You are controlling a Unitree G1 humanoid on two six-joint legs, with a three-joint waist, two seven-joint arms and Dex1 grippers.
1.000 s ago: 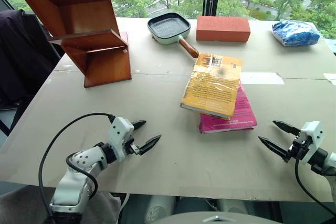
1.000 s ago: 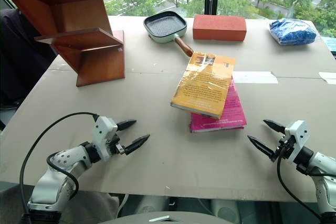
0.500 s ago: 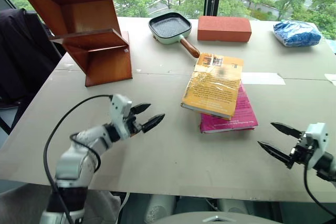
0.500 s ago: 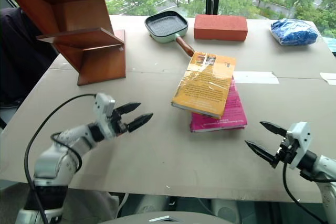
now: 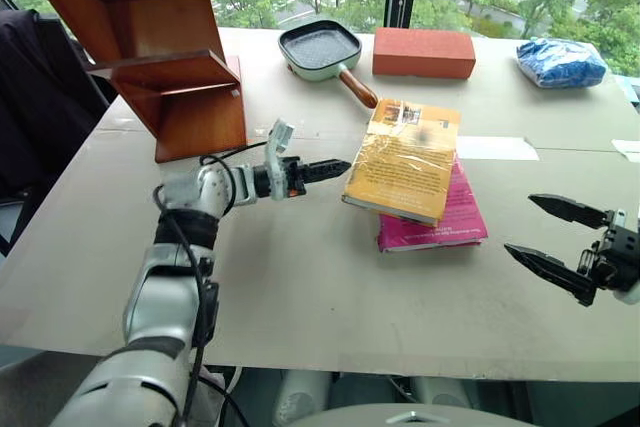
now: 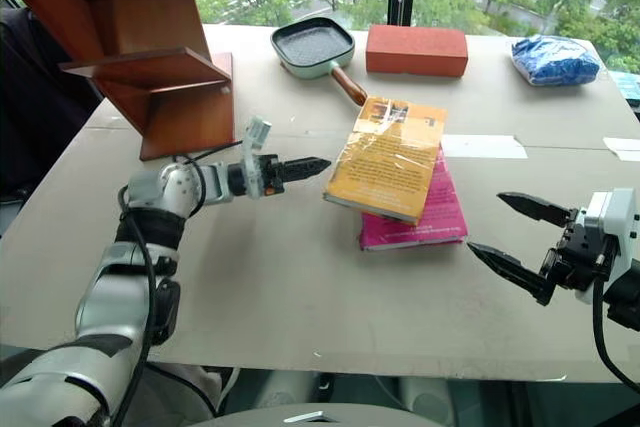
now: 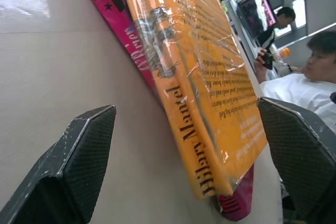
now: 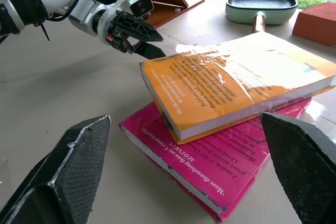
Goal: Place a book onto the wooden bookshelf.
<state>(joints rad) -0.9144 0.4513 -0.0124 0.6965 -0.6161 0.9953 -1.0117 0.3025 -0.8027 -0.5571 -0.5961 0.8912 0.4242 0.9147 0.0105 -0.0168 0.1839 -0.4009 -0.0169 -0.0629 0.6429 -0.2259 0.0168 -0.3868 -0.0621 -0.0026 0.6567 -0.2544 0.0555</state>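
While the book (image 5: 405,159) lies flat on the pink book (image 5: 442,219) mid-desk, its long axis runs away from the robot, pictured end toward the pan (image 5: 322,51). Left gripper (image 5: 335,167), fingers apart, points at its spine. Right gripper (image 5: 550,237) hovers spread, near the desk (image 5: 330,287) edge.

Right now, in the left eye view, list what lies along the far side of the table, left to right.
Bookshelf → pan → brick → blue bag.
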